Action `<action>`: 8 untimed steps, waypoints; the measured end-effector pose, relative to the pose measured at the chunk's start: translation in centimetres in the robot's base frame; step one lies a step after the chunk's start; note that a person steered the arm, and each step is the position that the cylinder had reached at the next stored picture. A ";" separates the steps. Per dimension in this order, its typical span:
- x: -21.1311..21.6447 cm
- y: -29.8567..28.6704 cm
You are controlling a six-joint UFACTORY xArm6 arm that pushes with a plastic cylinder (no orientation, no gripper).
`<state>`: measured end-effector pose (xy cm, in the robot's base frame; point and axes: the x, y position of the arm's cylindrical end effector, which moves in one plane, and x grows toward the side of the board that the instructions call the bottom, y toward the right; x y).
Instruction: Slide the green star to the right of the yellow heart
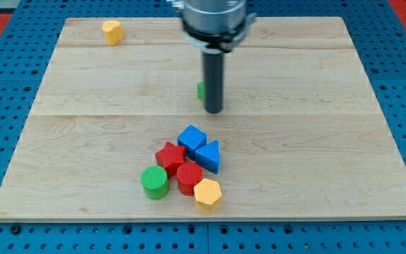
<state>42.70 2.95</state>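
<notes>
The yellow heart (112, 32) lies near the view's top left corner of the wooden board (316, 141). The green star (200, 90) is near the board's middle and mostly hidden behind my rod; only a small green edge shows at the rod's left side. My tip (213, 111) rests on the board right beside the star, at its right and slightly toward the view's bottom. The star is far to the right of and below the heart.
A cluster of blocks sits at the view's bottom centre: a blue cube (192, 137), a blue triangle (208, 156), a red star (170, 156), a red cylinder (189, 177), a green cylinder (154, 182) and a yellow hexagon (207, 194).
</notes>
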 end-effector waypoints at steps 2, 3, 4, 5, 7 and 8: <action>-6.2 -6.2; -6.2 -6.4; -6.2 -6.4; -5.7 -5.7; -7.9 -1.6; -12.5 -8.0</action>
<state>30.23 -5.09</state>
